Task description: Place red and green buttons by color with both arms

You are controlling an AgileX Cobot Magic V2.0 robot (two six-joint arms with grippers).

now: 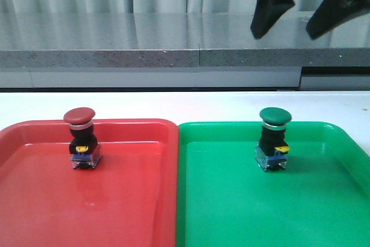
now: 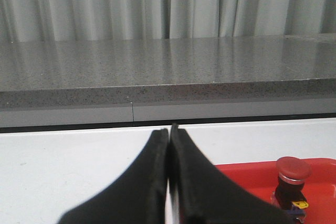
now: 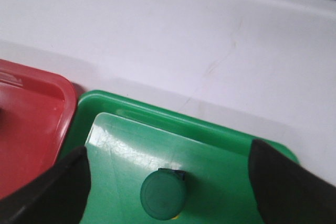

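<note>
The red button [image 1: 80, 115] stands upright in the red tray [image 1: 34, 201]. It also shows in the left wrist view [image 2: 293, 169]. The green button [image 1: 275, 115] stands upright in the green tray [image 1: 324, 212]; the right wrist view sees its cap from above [image 3: 163, 193]. My right gripper [image 1: 289, 21] hangs open and empty high above the green button, its fingers [image 3: 63, 182] wide on either side of it in the wrist view. My left gripper [image 2: 169, 129] is shut and empty, over the white table beside the red tray; it is out of the front view.
The two trays lie side by side on a white table [image 1: 185, 105]. A grey stone ledge [image 1: 144, 56] runs behind the table, with curtains beyond. The red tray's corner [image 3: 31, 119] shows in the right wrist view.
</note>
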